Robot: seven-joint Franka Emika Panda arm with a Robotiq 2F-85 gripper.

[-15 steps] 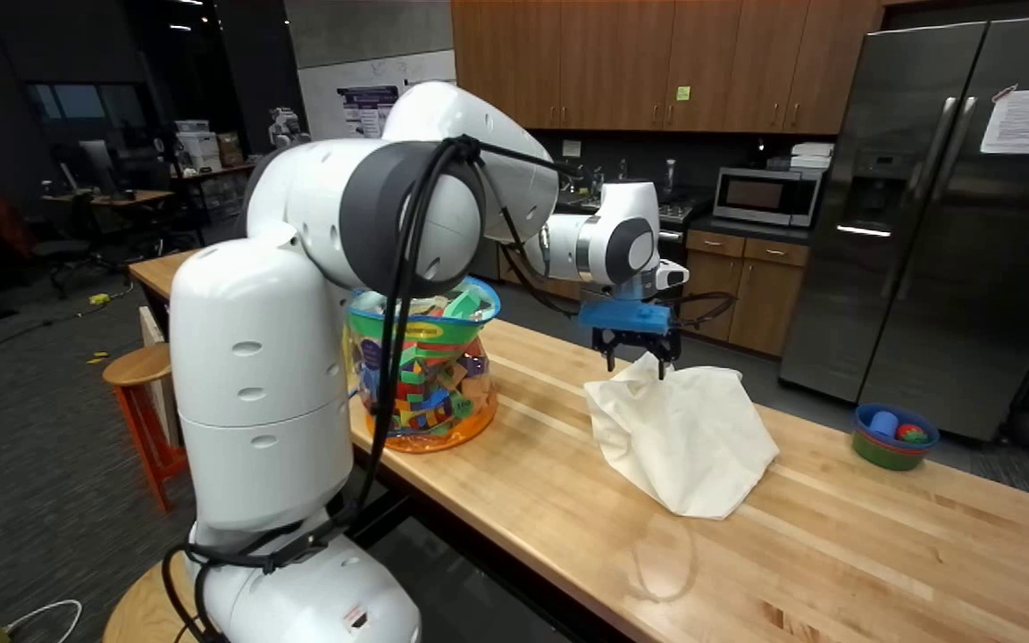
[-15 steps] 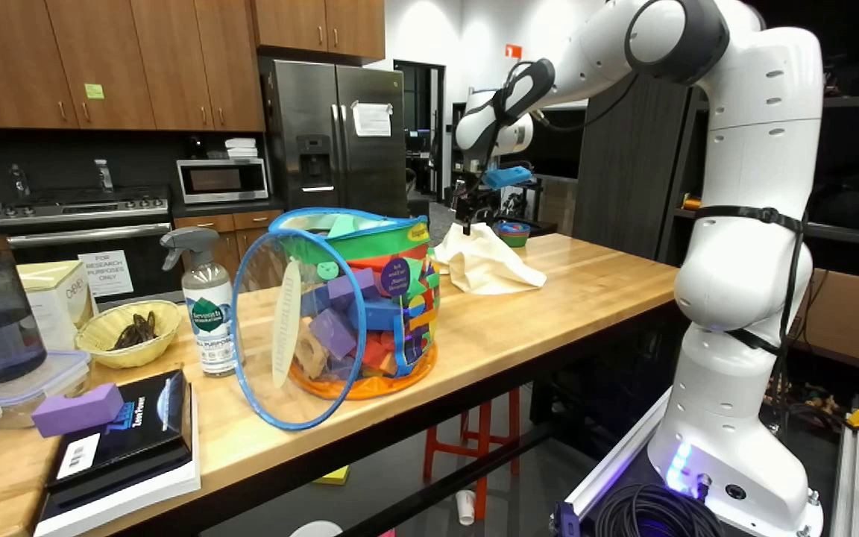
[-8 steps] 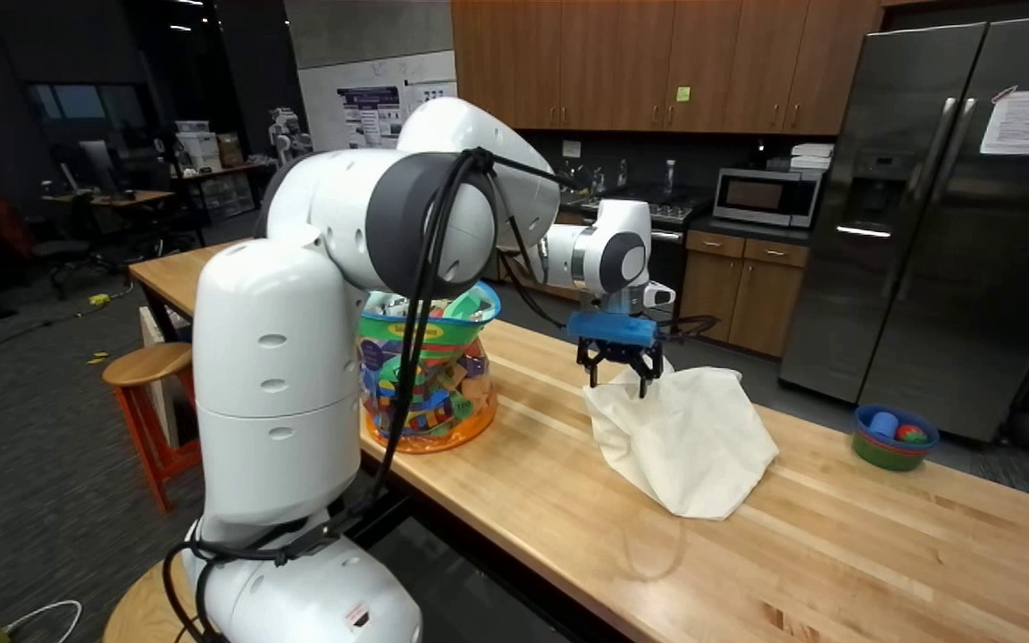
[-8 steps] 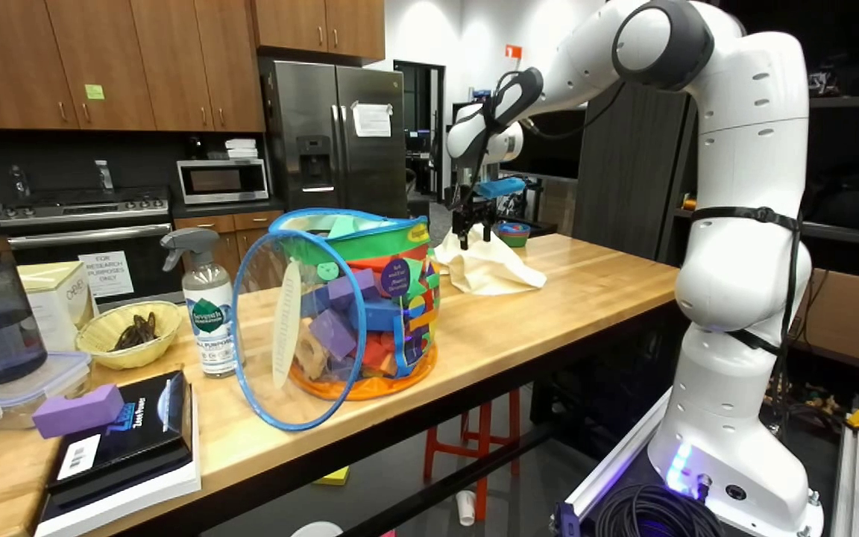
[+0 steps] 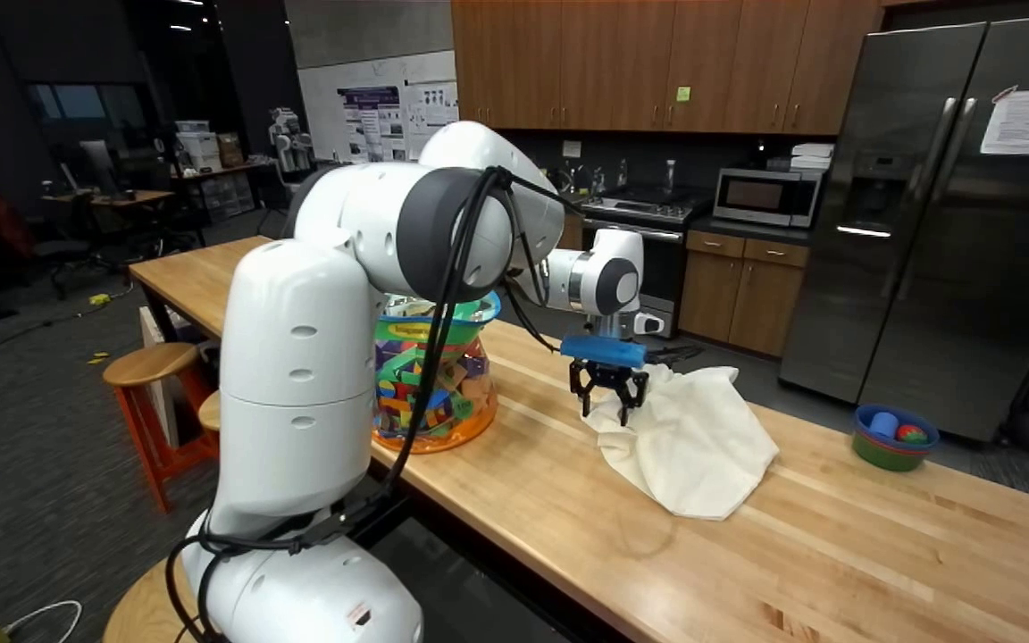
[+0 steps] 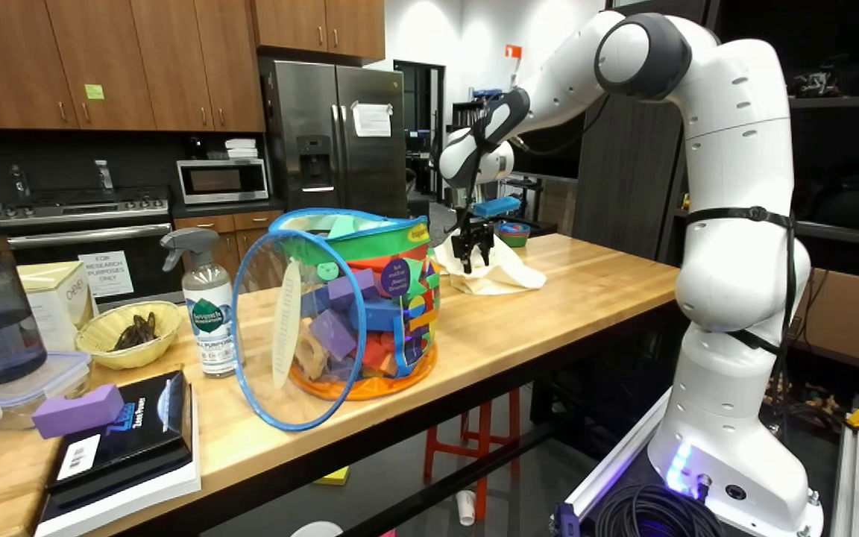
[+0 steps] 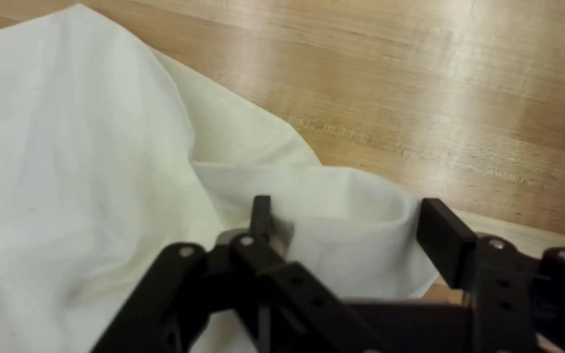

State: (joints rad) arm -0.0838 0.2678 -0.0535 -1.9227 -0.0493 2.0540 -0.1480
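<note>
A cream cloth (image 5: 698, 451) lies crumpled on the wooden table; it also shows in an exterior view (image 6: 500, 274) and in the wrist view (image 7: 96, 147). My gripper (image 5: 605, 417) points down at the cloth's end nearer the block bag. In the wrist view the black gripper (image 7: 344, 215) is open. A raised, curved fold of the cloth stands between its fingers. The finger on the right (image 7: 444, 240) is beside the fold's outer end, seemingly touching it. The other finger (image 7: 261, 215) is over the cloth. The gripper (image 6: 476, 266) is low at the cloth in both exterior views.
A clear bag of coloured foam blocks (image 5: 443, 393) stands on the table (image 5: 550, 500) near the arm. Stacked small bowls (image 5: 891, 454) with toys inside sit beyond the cloth. A spray bottle (image 6: 208, 317), a basket (image 6: 131, 350) and books (image 6: 127, 440) stand past the bag.
My gripper has moved down, shifting toward the block bag, and stays open. The cloth's end near the gripper looks pushed lower. The bag and bowls have not moved.
</note>
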